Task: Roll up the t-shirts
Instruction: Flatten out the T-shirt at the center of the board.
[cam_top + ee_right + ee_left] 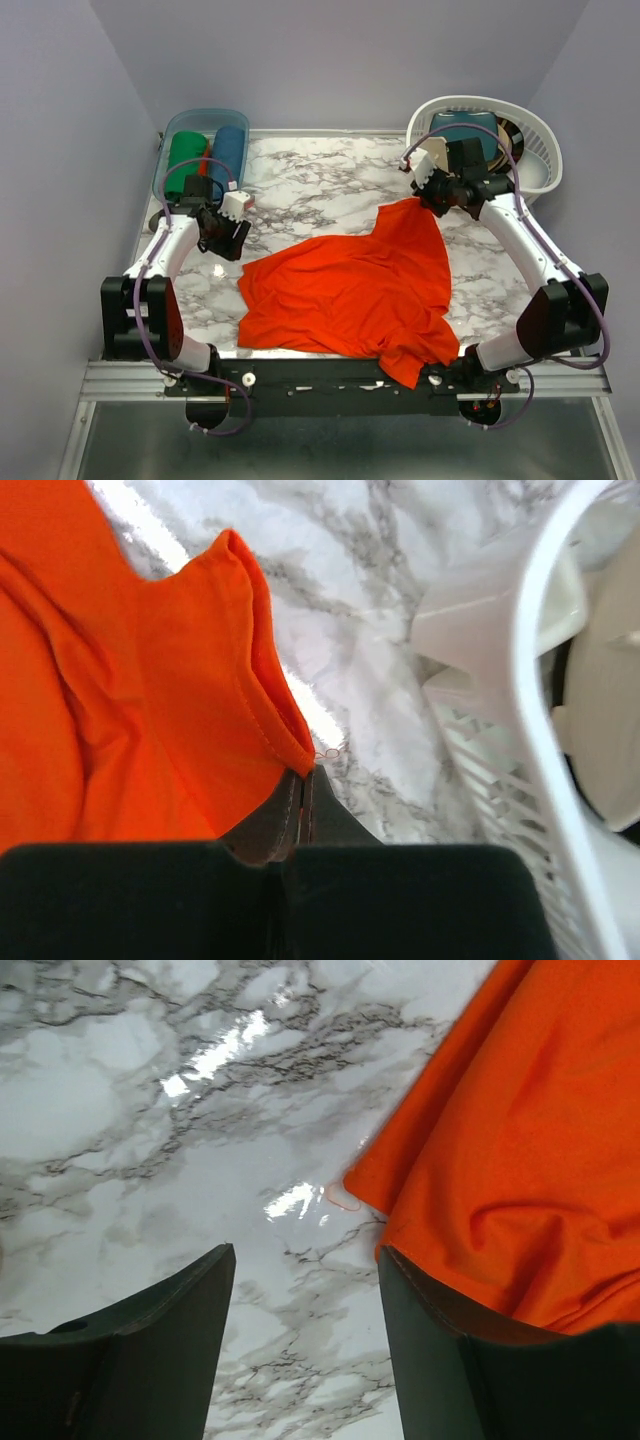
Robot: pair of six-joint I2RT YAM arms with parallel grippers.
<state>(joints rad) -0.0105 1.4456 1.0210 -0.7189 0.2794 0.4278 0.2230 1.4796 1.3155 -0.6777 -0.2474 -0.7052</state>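
A bright orange-red t-shirt (355,290) lies crumpled across the middle of the marble table, one part hanging over the near edge. My right gripper (428,203) is shut on its far right corner; in the right wrist view the hemmed corner (270,710) is pinched between the closed fingers (300,785). My left gripper (232,240) is open and empty just left of the shirt; in the left wrist view its fingers (200,1300) straddle bare marble, with the shirt's edge (500,1160) beside the right finger. A rolled green shirt (186,155) and a rolled blue shirt (228,155) lie in a bin.
A translucent teal bin (172,130) stands at the far left corner. A white laundry basket (530,140) holding dishes and boards stands at the far right, close to my right gripper; its rim (540,680) fills the right of the right wrist view. Grey walls enclose the table.
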